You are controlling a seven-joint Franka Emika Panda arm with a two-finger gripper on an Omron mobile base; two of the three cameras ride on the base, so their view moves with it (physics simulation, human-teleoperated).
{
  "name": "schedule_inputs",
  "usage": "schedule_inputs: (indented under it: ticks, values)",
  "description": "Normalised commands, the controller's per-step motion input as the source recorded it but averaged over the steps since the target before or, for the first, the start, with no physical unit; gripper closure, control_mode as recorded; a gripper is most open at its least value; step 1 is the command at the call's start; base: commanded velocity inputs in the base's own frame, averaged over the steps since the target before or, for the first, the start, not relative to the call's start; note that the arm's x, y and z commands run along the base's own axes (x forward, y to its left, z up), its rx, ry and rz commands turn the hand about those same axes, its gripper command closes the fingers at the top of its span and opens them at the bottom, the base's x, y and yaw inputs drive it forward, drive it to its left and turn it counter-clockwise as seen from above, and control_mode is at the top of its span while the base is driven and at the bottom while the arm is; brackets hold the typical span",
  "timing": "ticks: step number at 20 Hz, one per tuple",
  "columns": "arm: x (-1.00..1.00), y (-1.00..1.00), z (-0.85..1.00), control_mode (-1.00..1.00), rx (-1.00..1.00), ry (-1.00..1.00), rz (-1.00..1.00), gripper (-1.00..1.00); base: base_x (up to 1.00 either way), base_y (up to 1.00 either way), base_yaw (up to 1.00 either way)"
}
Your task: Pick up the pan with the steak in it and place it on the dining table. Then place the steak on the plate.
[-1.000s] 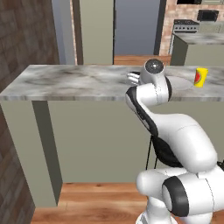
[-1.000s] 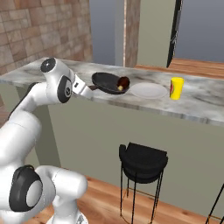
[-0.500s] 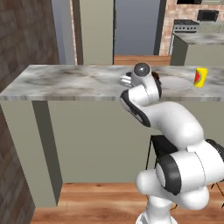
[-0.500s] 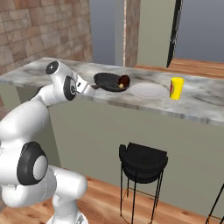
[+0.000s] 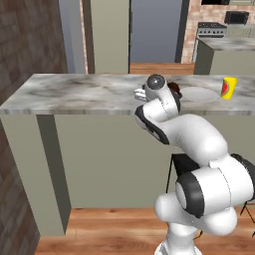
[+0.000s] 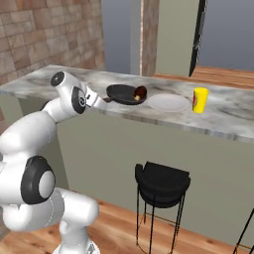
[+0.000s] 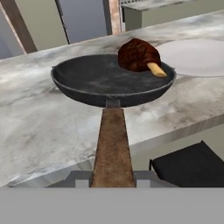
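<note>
Hand view: gripper (image 7: 112,177) was closed on the brown handle of the pan (image 7: 94,78) | pan was on the dining table (image 7: 39,122) | steak (image 7: 138,55) lay at its far rim | plate (image 7: 197,57) was just beside.

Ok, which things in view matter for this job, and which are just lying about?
Job:
- pan, handle held in the shut gripper
- steak, in the pan
- plate, beside the pan
- dining table

Lying about:
- yellow cup, past the plate
- black stool, below the table
</note>
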Motion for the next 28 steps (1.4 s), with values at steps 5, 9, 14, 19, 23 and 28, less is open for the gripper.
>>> schedule_inputs:
  ticks: [5, 9, 14, 19, 23, 28]
  values:
    - [0.10, 0.00, -0.22, -1.00, -0.06, 0.00, 0.01, 1.00, 0.00, 0.00, 0.00]
    - [0.24, 0.05, -0.21, -1.00, -0.05, 0.00, 0.00, 1.00, 0.00, 0.00, 0.00]
    - [0.23, 0.03, -0.16, -1.00, -0.02, 0.00, 0.00, 1.00, 0.00, 0.00, 0.00]
    - [0.28, 0.02, -0.04, -1.00, 0.00, 0.00, 0.00, 1.00, 0.00, 0.00, 0.00]
    - [0.03, 0.00, 0.00, -1.00, 0.00, 0.00, 0.00, -1.00, 0.00, 0.00, 0.00]
    - [0.00, 0.00, 0.00, -1.00, 0.00, 0.00, 0.00, -1.00, 0.00, 0.00, 0.00]
